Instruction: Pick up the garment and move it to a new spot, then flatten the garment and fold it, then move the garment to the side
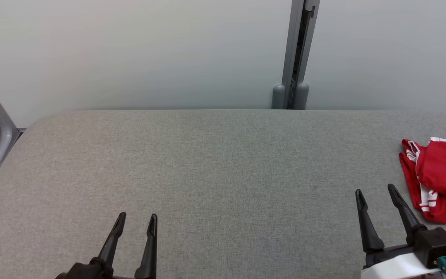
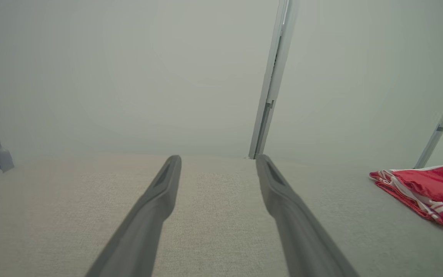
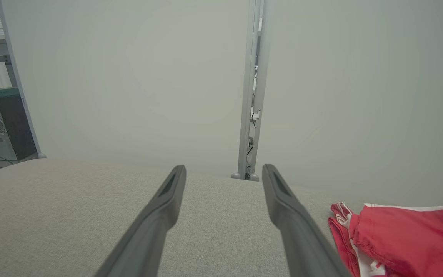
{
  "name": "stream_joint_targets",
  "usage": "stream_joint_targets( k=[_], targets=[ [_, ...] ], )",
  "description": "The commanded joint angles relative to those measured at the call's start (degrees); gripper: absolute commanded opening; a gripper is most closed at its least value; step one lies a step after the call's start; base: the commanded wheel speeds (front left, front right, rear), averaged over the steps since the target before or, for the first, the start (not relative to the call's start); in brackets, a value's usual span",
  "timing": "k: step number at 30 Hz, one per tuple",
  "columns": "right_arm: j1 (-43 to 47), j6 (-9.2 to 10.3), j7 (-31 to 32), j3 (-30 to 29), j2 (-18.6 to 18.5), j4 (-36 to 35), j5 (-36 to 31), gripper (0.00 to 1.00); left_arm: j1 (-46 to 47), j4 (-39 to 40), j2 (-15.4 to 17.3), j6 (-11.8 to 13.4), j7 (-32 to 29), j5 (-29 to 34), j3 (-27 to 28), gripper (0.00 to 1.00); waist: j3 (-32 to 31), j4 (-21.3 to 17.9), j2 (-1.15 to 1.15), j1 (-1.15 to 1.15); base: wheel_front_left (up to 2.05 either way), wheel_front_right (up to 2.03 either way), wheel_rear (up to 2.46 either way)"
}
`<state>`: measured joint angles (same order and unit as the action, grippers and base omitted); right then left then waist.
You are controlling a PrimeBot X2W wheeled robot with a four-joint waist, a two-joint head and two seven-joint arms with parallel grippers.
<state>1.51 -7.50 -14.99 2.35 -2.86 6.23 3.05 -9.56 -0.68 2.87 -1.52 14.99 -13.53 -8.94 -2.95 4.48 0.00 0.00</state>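
Hovering at about 7 o'clock in the head view, the left end effector (image 1: 138,214) has its two fingers spread wide with nothing between them, well above the grey cloth-covered tabletop (image 1: 223,162). At about 5 o'clock the right end effector (image 1: 374,188) is likewise fully spread and holds nothing, its tips pointing toward 12 o'clock. The garment (image 1: 443,174), red with white stripes, lies bunched at 3 o'clock, partly cut off by the picture's right edge. It is just beside the right end effector and well apart from the left.

It looks like thin sports fabric, so probably light, limp and a little slick. It should sag and drape once lifted and will not hold its shape. Several layers seem folded over one another, so a deep pinch would likely take the whole bundle.

The best hold appears to be the striped hem at the garment's 7 o'clock corner, nearest the right fingers. A firm pinch on that doubled edge should resist slipping.
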Motion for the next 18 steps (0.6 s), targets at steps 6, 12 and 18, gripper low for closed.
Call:
stream_joint_targets(
  k=[6, 12, 18],
  targets=[
    [0.54, 0.01, -0.28, -0.16, -0.17, -0.80, -0.11, 1.00, -0.42, 0.44, 0.15, -1.38, 0.21, -1.51, 1.48, 1.00, 0.07, 0.20, 0.00, 0.00, 0.00, 0.00, 0.00],
    [0.57, 0.01, -0.28, 0.12, -0.17, -1.06, -0.17, 1.00, -0.26, 2.50, 0.16, -0.98, 0.21, -3.36, 3.00, 1.00, 0.22, 0.55, 0.00, 0.00, 0.00, 0.00, 0.00],
    [0.48, 0.00, 0.13, 0.19, 0.28, 0.18, 0.17, 0.00, -0.91, 1.40, -0.15, -1.20, -0.19, -4.99, 2.84, 0.00, 0.28, 0.74, 0.00, 0.00, 0.00, 0.00, 0.00]
  ],
)
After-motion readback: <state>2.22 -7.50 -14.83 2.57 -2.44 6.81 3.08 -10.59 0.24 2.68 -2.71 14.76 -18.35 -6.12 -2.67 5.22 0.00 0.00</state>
